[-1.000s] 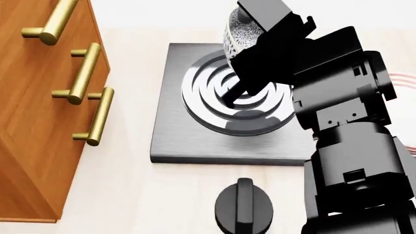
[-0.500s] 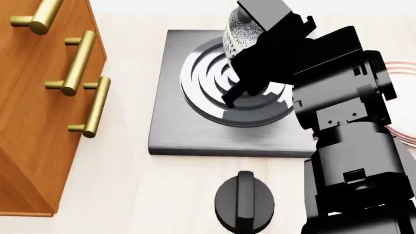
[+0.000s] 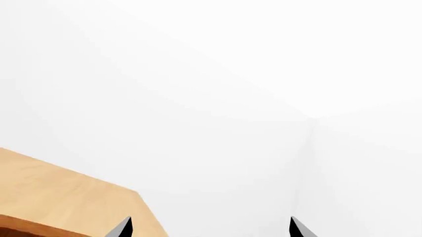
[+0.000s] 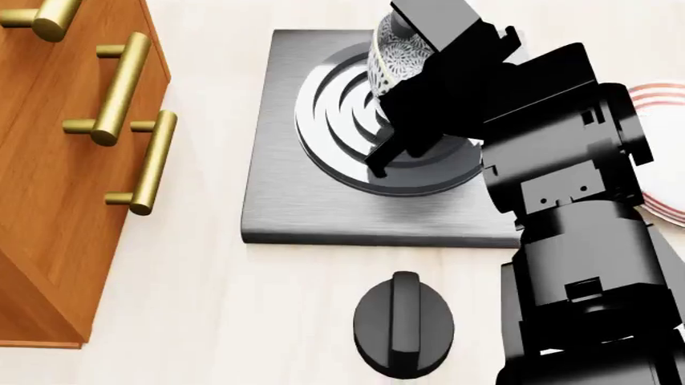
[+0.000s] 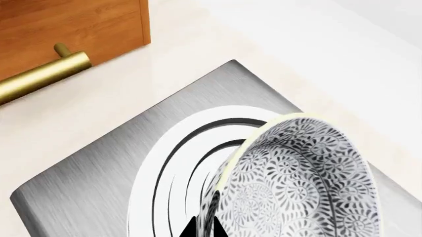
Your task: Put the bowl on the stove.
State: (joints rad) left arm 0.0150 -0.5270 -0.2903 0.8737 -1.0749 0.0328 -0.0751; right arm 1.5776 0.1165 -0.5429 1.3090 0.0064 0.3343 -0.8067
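I hold the small blue-grey floral-patterned ceramic bowl (image 5: 297,182) tipped on its side, mouth facing right, clamped by its rim in my right pincer (image 4: 402,68) above the round ringed burner of the square dark grey metal stove (image 4: 289,200) on the counter (image 4: 214,321).

A kitchen, in a simulator's render; a pale counter (image 4: 214,321) carries a square grey stove (image 4: 310,208) with one ringed burner (image 4: 342,152), and a black knob (image 4: 403,325) lies apart in front of it; a wooden cabinet (image 4: 43,200) with brass bar handles (image 4: 115,88) stands at the stove's left; a patterned bowl (image 5: 303,182) and a red-ringed plate (image 4: 663,152) are the crockery; plain white walls (image 3: 211,74) behind
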